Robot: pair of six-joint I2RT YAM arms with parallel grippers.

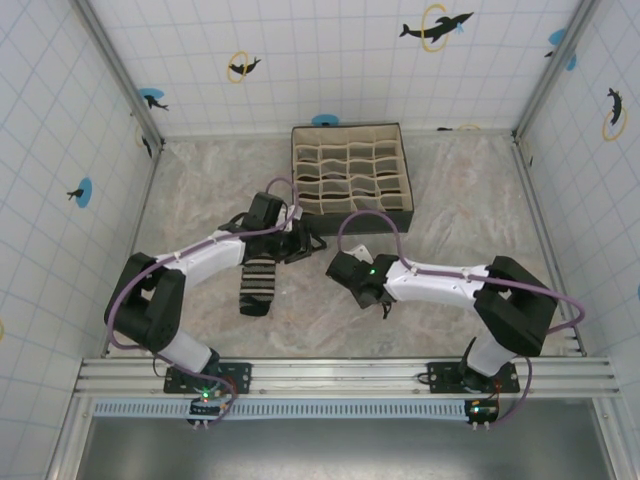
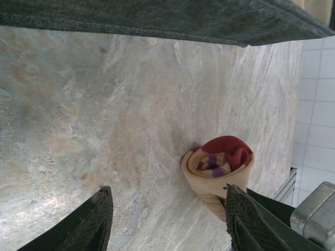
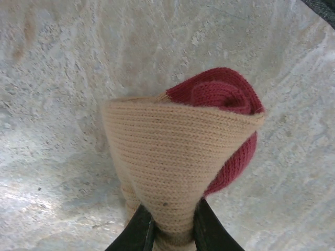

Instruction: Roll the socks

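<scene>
The black striped sock (image 1: pixel 257 285) lies flat on the table (image 1: pixel 450 200), at seven o'clock from the left gripper (image 1: pixel 300 243); its fingers (image 2: pixel 97 222) stand apart, holding nothing. At its four o'clock the right gripper (image 3: pixel 167 230) is clamped on the rolled peach sock (image 3: pixel 178 151); the divided box (image 1: pixel 350 175) sits at twelve o'clock.

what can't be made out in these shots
- Top view: the left arm's wrist covers the black striped sock's upper end; contact unclear.
- Top view: the right arm's wrist hides what its jaws pinch.
- Right wrist view: bottom edge cuts off the peach sock's lower end.
- Left wrist view: top edge cuts off the organizer box.
</scene>
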